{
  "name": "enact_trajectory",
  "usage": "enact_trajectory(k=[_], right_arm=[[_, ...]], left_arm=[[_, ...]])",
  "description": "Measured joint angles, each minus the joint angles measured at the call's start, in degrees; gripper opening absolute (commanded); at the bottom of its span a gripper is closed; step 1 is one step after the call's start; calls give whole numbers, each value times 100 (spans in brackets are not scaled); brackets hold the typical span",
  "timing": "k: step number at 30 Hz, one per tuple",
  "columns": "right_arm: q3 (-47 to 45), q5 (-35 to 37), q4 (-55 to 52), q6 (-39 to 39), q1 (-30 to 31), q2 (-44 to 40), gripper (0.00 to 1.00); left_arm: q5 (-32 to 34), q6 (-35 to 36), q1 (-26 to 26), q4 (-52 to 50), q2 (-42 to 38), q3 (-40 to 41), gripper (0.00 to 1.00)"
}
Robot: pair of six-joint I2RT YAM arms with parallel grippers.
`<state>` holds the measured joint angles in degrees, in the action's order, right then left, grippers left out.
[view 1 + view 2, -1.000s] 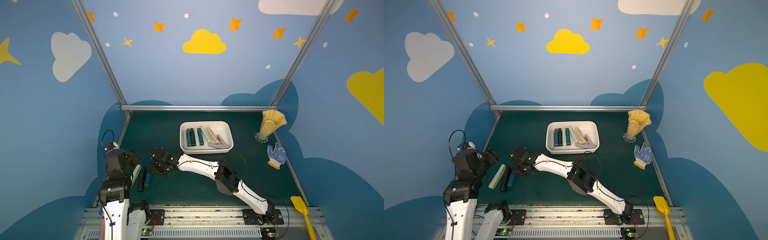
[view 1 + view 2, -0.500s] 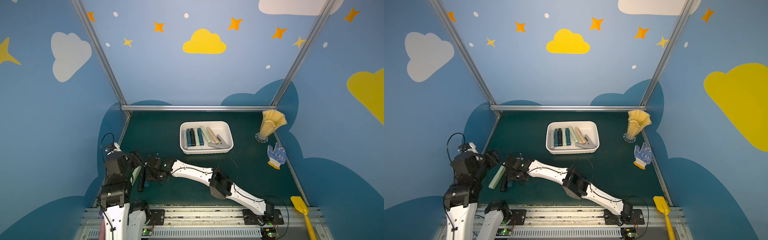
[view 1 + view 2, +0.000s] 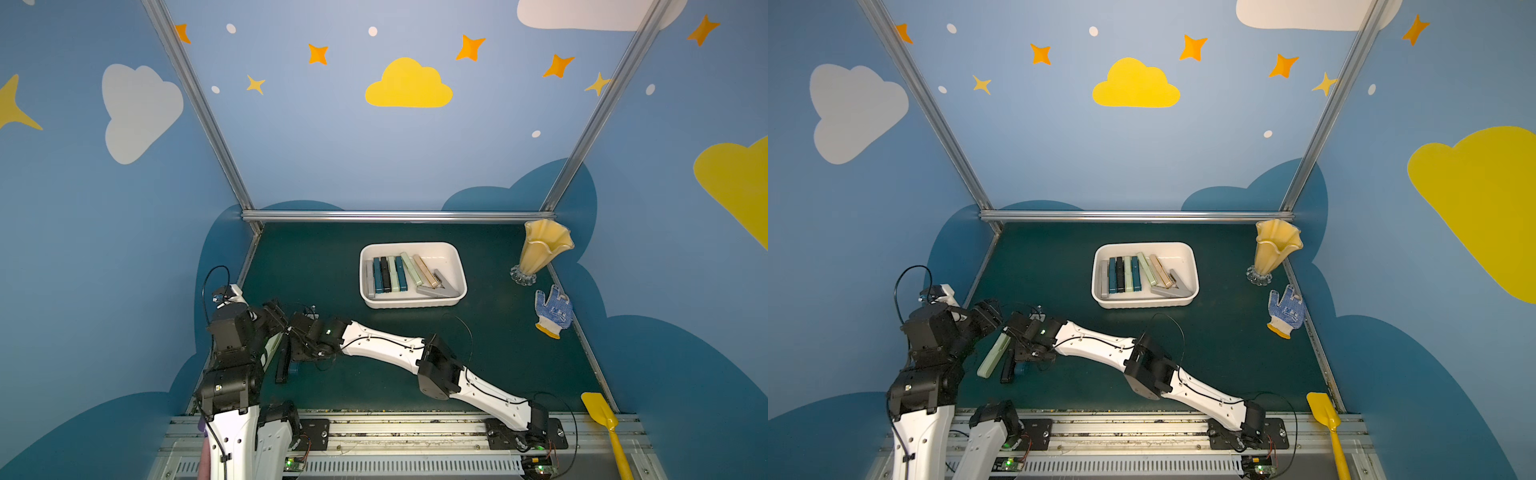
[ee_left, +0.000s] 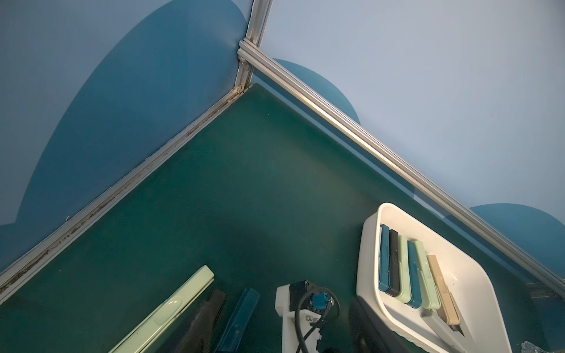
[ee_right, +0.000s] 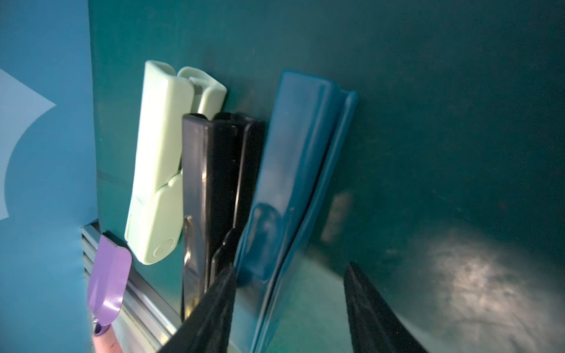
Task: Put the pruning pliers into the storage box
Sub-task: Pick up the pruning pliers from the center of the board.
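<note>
Three pruning pliers lie side by side on the green mat at the front left: pale green (image 3: pixel 994 355), black (image 3: pixel 1008 368) and teal-blue (image 5: pixel 293 183). My right gripper (image 5: pixel 290 305) hangs low over them, open. One finger (image 5: pixel 214 314) sits between the black and teal-blue pliers, so the teal-blue one lies between the jaws, ungripped. In a top view the right gripper (image 3: pixel 1017 359) hides most of the teal-blue pliers. My left gripper (image 3: pixel 990 315) hovers open by the pale green pliers' far end, holding nothing. The white storage box (image 3: pixel 415 305) stands mid-table with several pliers (image 3: pixel 399 274) in it.
A yellow vase (image 3: pixel 540 253) and a blue-and-white glove (image 3: pixel 552 309) are at the right wall. A yellow shovel (image 3: pixel 602 419) lies at the front right. A purple shovel (image 5: pixel 108 281) rests on the front rail near the pale green pliers. The left wall is close by.
My right arm has reached further left and toward the front and come down over the three pliers. The left gripper has shifted slightly toward them. The pliers lie where they were.
</note>
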<state>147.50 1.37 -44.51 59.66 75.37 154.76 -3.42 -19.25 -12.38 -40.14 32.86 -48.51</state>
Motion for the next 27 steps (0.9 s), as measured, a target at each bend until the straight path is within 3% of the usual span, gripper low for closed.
enact_trajectory(k=[5, 11, 16, 20, 27], right_arm=[[-96, 245, 13, -232, 13, -57, 55], [-1134, 634, 94, -452, -9, -682, 55], [-1314, 850, 79, -595, -28, -763, 58], [-1200, 785, 136, -608, 2, -758, 59], [-92, 452, 201, -457, 48, -424, 59]], left_arm=[[0, 17, 0, 0, 37, 0, 70], [-20, 17, 0, 4, 48, 0, 70], [-42, 17, 0, 4, 83, 0, 70], [-59, 20, 0, 4, 111, 0, 70], [-35, 24, -44, 151, 120, -131, 70]])
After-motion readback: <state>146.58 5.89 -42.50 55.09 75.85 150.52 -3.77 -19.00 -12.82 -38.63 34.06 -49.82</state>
